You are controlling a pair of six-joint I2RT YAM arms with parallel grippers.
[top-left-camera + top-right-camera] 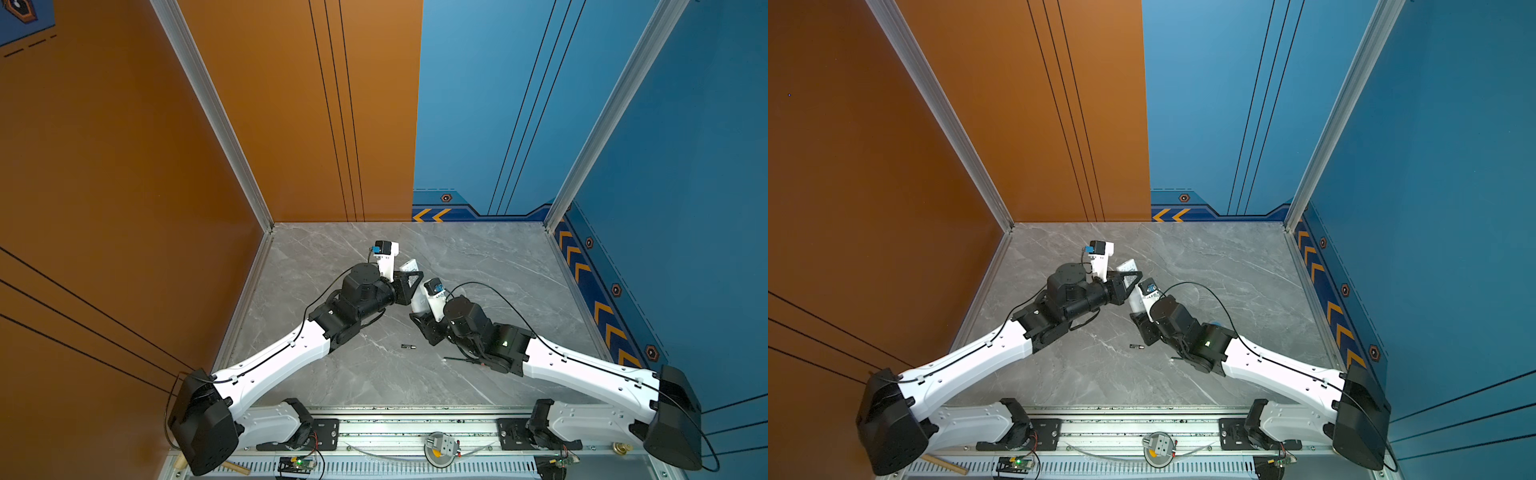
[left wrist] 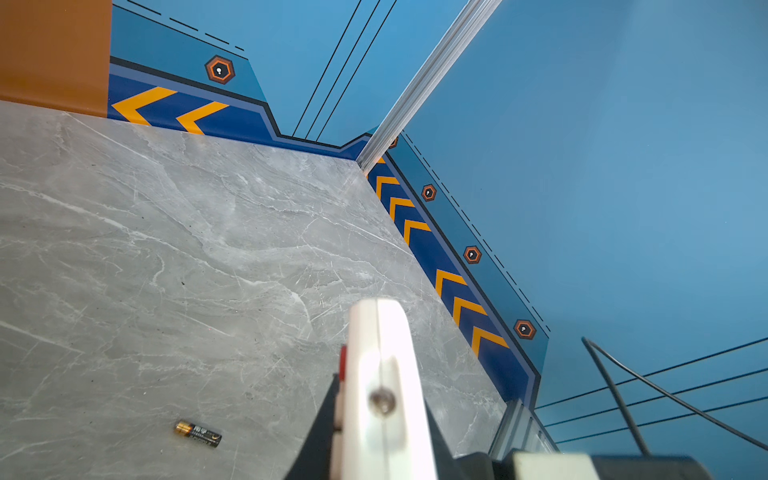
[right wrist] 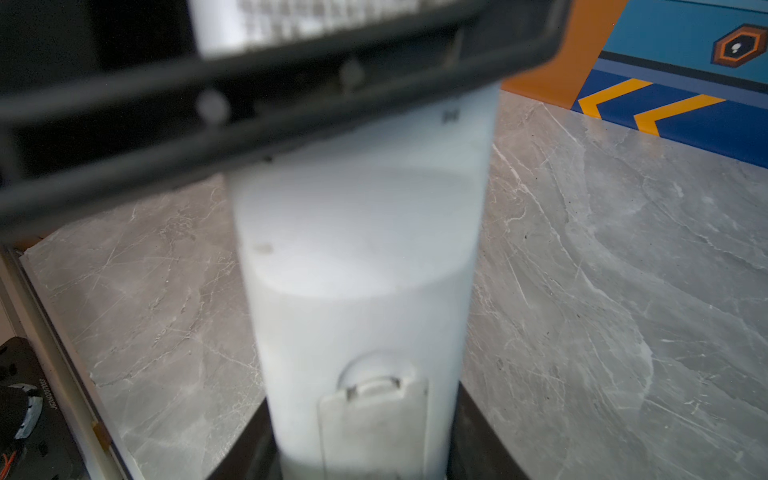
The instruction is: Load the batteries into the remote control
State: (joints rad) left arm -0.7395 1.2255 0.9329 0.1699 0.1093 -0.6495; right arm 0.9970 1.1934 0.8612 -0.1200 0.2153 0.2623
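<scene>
The remote control [image 1: 410, 265] is up off the table [image 1: 490, 266], in the middle, and we hold it at both ends. Our left pincer [image 1: 411, 281] is squeezed tight on its far end. Our right pincer [image 3: 363, 407] grips its near end, by the little back lid [image 3: 374, 440]. One battery [image 1: 408, 345] lies flat on the table, nearer than the remote control, touching nothing.

In both top views, black-and-white robot arms [image 1: 365, 291] [image 1: 1075, 295] hide most of the long slim white remote control [image 1: 409, 266] [image 1: 1127, 265], leaving its twelve-o'clock end. At its six o'clock, the tiny dark cylindrical battery [image 1: 408, 345] [image 1: 1136, 345] is too small to read. The right wrist view shows the remote control [image 3: 357, 249] blurred and cropped.
</scene>
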